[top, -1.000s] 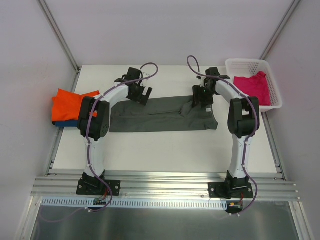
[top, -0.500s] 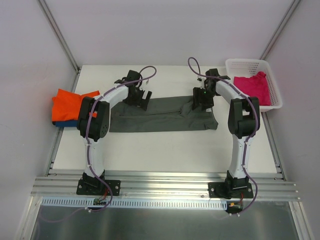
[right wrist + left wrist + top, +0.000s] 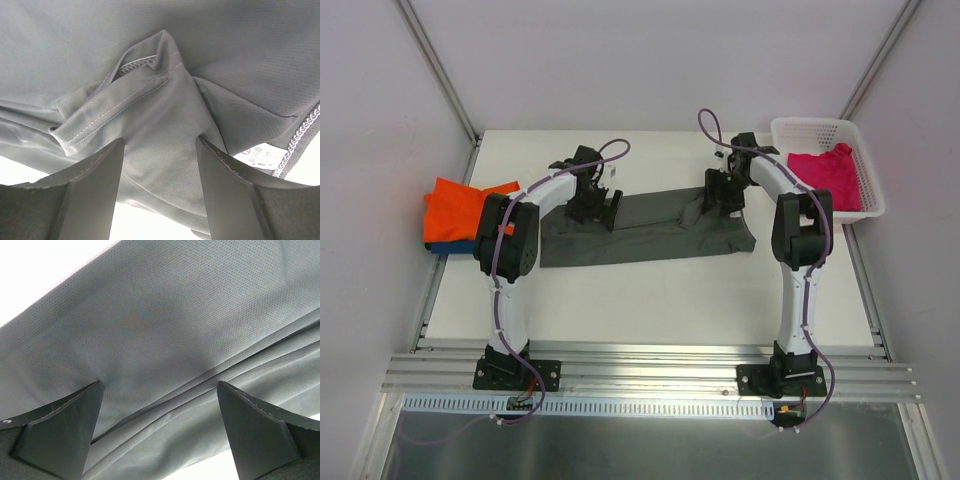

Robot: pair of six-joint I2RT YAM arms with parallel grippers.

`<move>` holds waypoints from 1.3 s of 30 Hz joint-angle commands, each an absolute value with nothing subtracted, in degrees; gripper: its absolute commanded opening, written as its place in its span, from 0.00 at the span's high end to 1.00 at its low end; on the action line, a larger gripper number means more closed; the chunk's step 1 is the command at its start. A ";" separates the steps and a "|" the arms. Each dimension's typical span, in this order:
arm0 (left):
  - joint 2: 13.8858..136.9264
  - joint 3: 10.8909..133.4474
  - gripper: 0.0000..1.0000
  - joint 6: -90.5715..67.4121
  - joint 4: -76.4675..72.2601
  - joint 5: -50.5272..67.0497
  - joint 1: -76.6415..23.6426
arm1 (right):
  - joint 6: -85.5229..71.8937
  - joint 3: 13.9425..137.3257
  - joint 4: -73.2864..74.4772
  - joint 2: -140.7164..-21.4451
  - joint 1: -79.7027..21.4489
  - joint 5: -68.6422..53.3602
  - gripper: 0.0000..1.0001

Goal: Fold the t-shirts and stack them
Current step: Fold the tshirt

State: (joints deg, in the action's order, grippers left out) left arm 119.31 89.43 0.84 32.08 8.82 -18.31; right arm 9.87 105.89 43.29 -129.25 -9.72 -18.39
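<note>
Dark grey t-shirt (image 3: 650,232) judged limp, light; grip doubled far edge. Left end effector (image 3: 157,390) spread wide; right end effector (image 3: 160,145) part-spread astride sleeve fold (image 3: 125,107)

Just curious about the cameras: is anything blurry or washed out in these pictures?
Top external view: even, soft light, everything sharp, the dark grey t-shirt casting hardly any shadow. Left wrist view: weave crisp, table blown out white. Right wrist view: stitching sharp, its own dark fingers showing little detail.
</note>
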 commanded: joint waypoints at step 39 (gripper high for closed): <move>109.34 81.55 0.01 -2.64 40.60 9.94 -30.41 | 6.32 135.10 36.65 -142.22 -10.37 -22.15 0.30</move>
